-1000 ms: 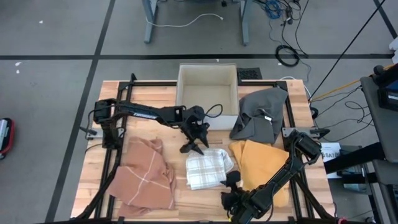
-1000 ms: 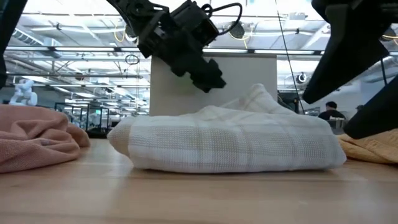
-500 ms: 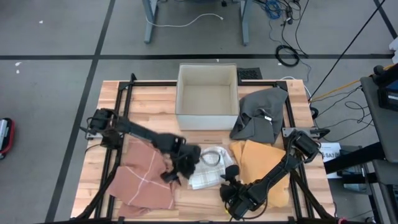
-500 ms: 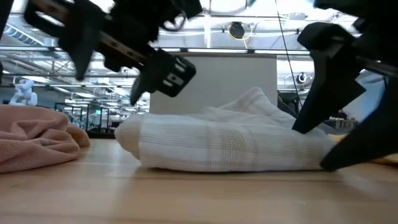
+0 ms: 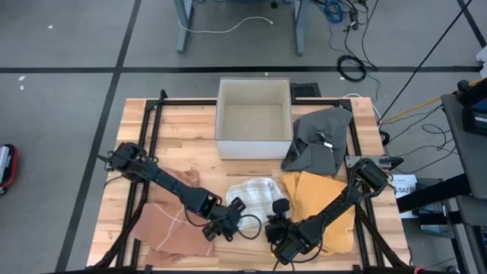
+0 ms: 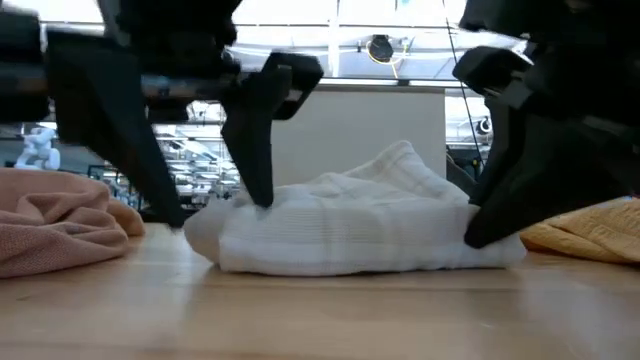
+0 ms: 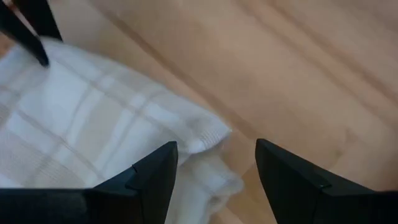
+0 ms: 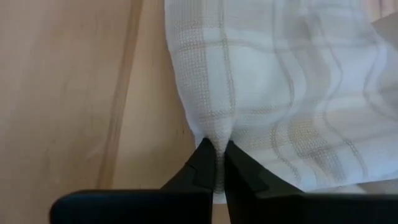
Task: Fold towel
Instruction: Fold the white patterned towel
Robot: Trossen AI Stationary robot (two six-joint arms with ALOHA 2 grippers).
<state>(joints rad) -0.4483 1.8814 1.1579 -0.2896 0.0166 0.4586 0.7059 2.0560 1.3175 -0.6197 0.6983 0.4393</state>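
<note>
The white checked towel [image 5: 255,194] lies bunched on the wooden table [image 5: 190,129], its underside on the boards. My right gripper [image 8: 214,149] is at the towel's near right edge and shut on it. In the high view it [image 5: 272,221] sits just near of the cloth. My left gripper [image 7: 216,146] is open at the near left corner [image 7: 208,134]. That corner lies between its two fingers. In the low view both grippers flank the towel [image 6: 350,225], the left one [image 6: 250,130] on the picture's left and the right one [image 6: 510,180] on the picture's right. My right gripper pinches the towel's near edge [image 8: 214,132] between its two fingertips, where the cloth puckers into a small ridge. The fingers come low from the table's near side. The towel lies slack on the table. One layer or several, I cannot tell. My left gripper's fingers stand on either side of the corner; whether they touch it, I cannot tell.
A pink towel [image 5: 179,217] lies to the left and a yellow one [image 5: 319,202] to the right, both close to the white towel. A grey cloth [image 5: 319,141] and a white box [image 5: 253,118] are at the far side.
My left gripper has swung from near the box toward the table's near edge and come down at the towel's near left corner. My right gripper has moved in to the towel's near edge and shut on it. The towel has bunched up slightly toward the far side.
</note>
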